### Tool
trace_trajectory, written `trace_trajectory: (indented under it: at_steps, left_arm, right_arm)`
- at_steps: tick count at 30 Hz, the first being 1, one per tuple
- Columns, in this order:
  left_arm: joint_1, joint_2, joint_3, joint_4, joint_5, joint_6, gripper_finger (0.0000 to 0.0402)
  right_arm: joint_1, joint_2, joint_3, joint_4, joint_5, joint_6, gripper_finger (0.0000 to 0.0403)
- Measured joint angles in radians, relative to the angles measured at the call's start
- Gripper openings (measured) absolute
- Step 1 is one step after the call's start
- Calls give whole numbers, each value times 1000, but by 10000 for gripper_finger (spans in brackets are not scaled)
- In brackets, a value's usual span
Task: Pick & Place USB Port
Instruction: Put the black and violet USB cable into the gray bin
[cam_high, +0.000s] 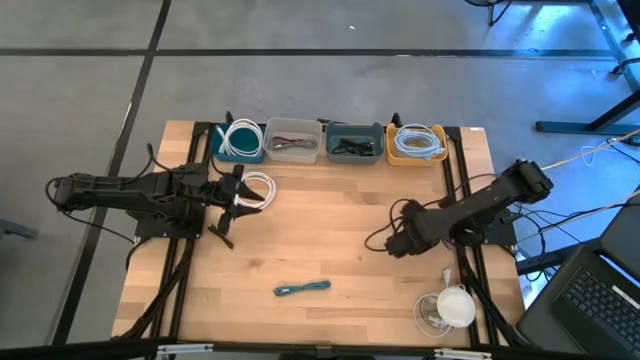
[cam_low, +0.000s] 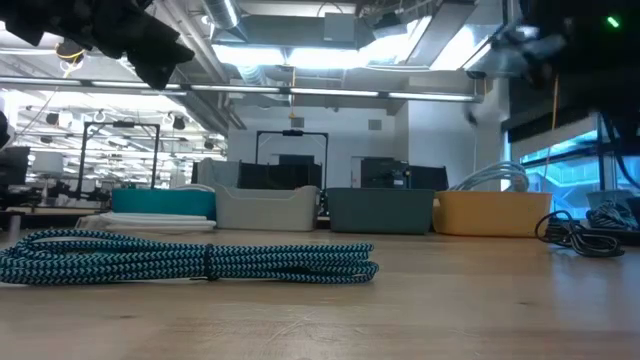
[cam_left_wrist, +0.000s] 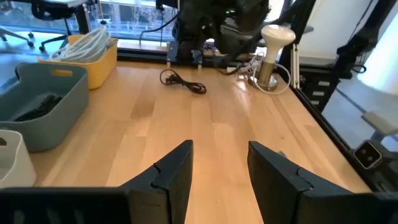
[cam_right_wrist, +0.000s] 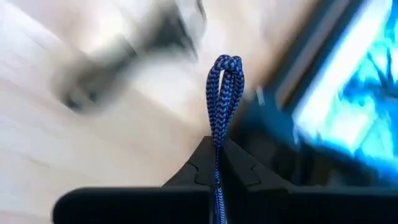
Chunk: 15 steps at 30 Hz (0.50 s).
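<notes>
Wooden table (cam_high: 330, 250), four bins along the far edge. Blue braided cable (cam_right_wrist: 225, 93) pinched in right gripper (cam_right_wrist: 217, 163), jaws clamped on it, right of centre. Teal cable (cam_high: 302, 289) lies near the front edge. Left gripper (cam_left_wrist: 219, 163) spread, holding nothing, beside white cable (cam_high: 258, 188).

you are looking at a pale wood table (cam_high: 330, 240). a braided teal-and-black cable (cam_high: 302, 289) is lying on it. four bins are lining the back: teal bin (cam_high: 238, 142), white bin (cam_high: 293, 139), grey-blue bin (cam_high: 354, 142), yellow bin (cam_high: 417, 144). the right gripper (cam_right_wrist: 218, 163) is showing dark fingers clamped on a blue-and-black braided cable loop (cam_right_wrist: 224, 93). the left gripper (cam_left_wrist: 217, 162) is dark too.
</notes>
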Motion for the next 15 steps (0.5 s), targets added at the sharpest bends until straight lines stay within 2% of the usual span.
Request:
trace_trajectory:
  at_steps: [4, 8, 12, 15]
  left_arm:
    - [0, 12, 0, 38, -3, 0, 145]
    - [0, 54, 0, 133, -2, 10, 144]
    - [0, 117, 0, 217, 2, 71, 145]
    - [0, 177, 0, 320, 3, 102, 145]
  right_arm:
    - [1, -14, 99, 154, 235, -168, 1]
    - [-34, -31, 164, 386, 382, -436, 1]
    - [-86, -32, 214, 676, 424, -778, 1]
    - [-134, -32, 232, 898, 378, -1022, 1]
